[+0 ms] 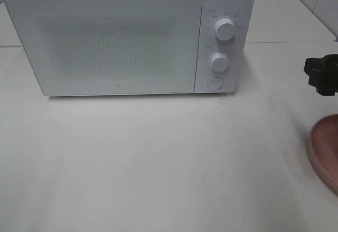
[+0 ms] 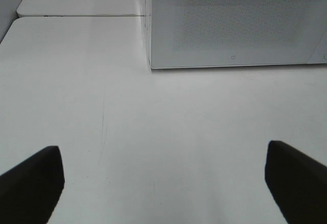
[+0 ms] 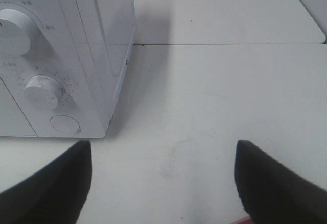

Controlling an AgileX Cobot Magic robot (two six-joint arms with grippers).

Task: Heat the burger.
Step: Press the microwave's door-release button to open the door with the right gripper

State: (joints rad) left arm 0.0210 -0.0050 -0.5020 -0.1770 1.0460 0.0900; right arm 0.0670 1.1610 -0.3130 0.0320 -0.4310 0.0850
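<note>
The high camera alone took in the whole white microwave [image 1: 105,42], its door shut flat and its frosted window giving no sight of the inside. To the right of the door sat an upper dial [image 1: 225,29], a lower dial [image 1: 218,61] and a round button [image 1: 214,82]. At the right edge of that view lay part of a pink plate [image 1: 325,147] on the counter [image 1: 158,163], and just above it a black part of the right arm [image 1: 323,73] reached in. The left arm did not show there.

The left wrist camera gave what the high one could not: the left claw [image 2: 163,188] with its two dark fingers [image 2: 30,183] spread wide apart over bare counter, nothing between them, facing the microwave's lower left corner. A seam between counter slabs [image 2: 76,15] ran beside the oven.

The right wrist camera showed the right claw [image 3: 161,193] likewise apart and empty, its fingers [image 3: 276,188] near the control panel, close enough to read the dials' tick marks and the button below them.

The burger showed in none of the three views; whether it was behind the shut door could not be told.
</note>
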